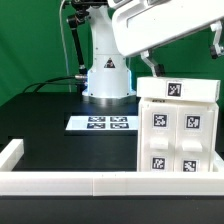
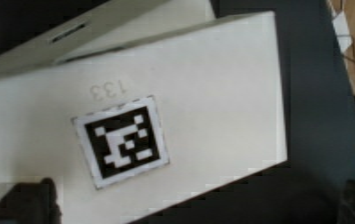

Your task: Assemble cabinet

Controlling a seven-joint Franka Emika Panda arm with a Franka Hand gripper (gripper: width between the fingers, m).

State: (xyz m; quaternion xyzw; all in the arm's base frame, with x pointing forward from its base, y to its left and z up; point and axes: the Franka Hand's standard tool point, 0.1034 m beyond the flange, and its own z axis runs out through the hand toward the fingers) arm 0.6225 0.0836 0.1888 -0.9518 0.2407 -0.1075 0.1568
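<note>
The cabinet [image 1: 178, 140] is the large white box body at the exterior view's right, with several square tags on its front. A white panel [image 1: 178, 90] with one tag lies across its top. My gripper [image 1: 152, 62] hangs just above the cabinet's top, holding nothing. In the wrist view a white tagged face of the cabinet [image 2: 138, 120] fills the frame, close under my gripper [image 2: 183, 205]. One dark finger [image 2: 23, 198] shows at the picture's edge, far to one side. The other finger is lost against the dark table.
The marker board [image 1: 100, 123] lies flat in the middle of the black table [image 1: 50, 130], in front of the robot base [image 1: 108, 75]. A low white border rail [image 1: 60, 183] runs along the front edge and up the exterior view's left side.
</note>
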